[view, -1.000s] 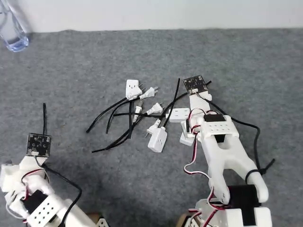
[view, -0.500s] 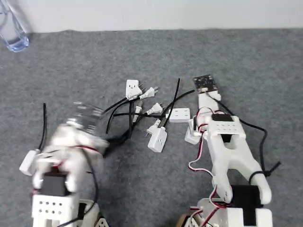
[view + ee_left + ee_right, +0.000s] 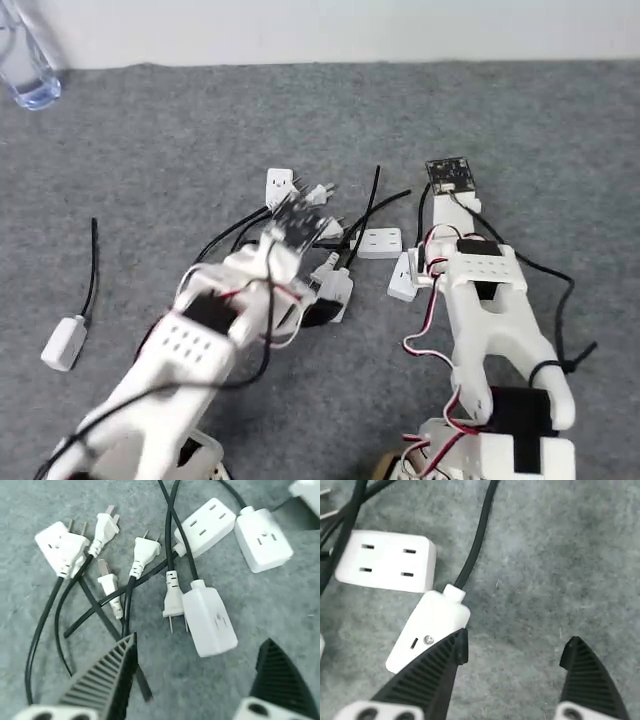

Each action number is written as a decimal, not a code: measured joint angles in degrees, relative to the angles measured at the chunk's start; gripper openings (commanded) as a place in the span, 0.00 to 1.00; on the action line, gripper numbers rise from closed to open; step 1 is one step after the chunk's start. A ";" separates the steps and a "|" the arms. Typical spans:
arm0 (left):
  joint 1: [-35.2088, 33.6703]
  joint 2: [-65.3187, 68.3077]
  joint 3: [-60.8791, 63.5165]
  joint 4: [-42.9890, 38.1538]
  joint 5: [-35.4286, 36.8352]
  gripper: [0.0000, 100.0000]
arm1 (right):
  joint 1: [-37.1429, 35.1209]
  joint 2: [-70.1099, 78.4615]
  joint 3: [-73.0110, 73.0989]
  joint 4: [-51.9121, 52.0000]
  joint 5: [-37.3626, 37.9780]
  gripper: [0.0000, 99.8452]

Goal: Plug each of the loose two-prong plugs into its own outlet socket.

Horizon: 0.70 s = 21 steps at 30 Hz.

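Note:
Several white two-prong plugs on black cords lie tangled mid-table; one plug (image 3: 173, 597) lies beside a white socket (image 3: 210, 620) (image 3: 335, 292). A double outlet block (image 3: 205, 527) (image 3: 380, 242) (image 3: 385, 560) lies just beyond. My left gripper (image 3: 192, 680) hovers open over the pile, the plug and socket just ahead of its fingertips (image 3: 107, 680). My left arm (image 3: 215, 320) stretches from the near left to the pile. My right gripper (image 3: 510, 680) is open above bare carpet, one fingertip (image 3: 430, 680) beside another socket (image 3: 427, 630) (image 3: 403, 278).
A lone white socket (image 3: 65, 342) on a short black cord lies at the near left. A clear bottle (image 3: 25, 60) stands in the far left corner. The grey carpet (image 3: 560, 130) is bare at the far right. A pale wall runs along the back.
My left arm has swung from the near left corner up over the plug pile, uncovering the lone socket at the left. My right arm has shifted slightly to the right.

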 measured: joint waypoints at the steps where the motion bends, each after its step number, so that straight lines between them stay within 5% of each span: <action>1: 0.00 2.90 -1.41 -0.26 0.00 0.36 | 0.00 0.00 0.00 0.00 0.00 0.31; 8: -5.19 7.82 -3.16 -0.35 0.00 0.36 | -1.67 0.00 0.00 0.00 4.57 0.31; 14: -0.26 3.25 -1.23 -4.04 0.00 0.36 | -2.99 0.00 -0.53 0.00 7.91 0.31; 21: 2.73 3.25 -0.35 -5.36 3.16 0.36 | 4.40 0.00 -0.53 -2.81 5.71 0.31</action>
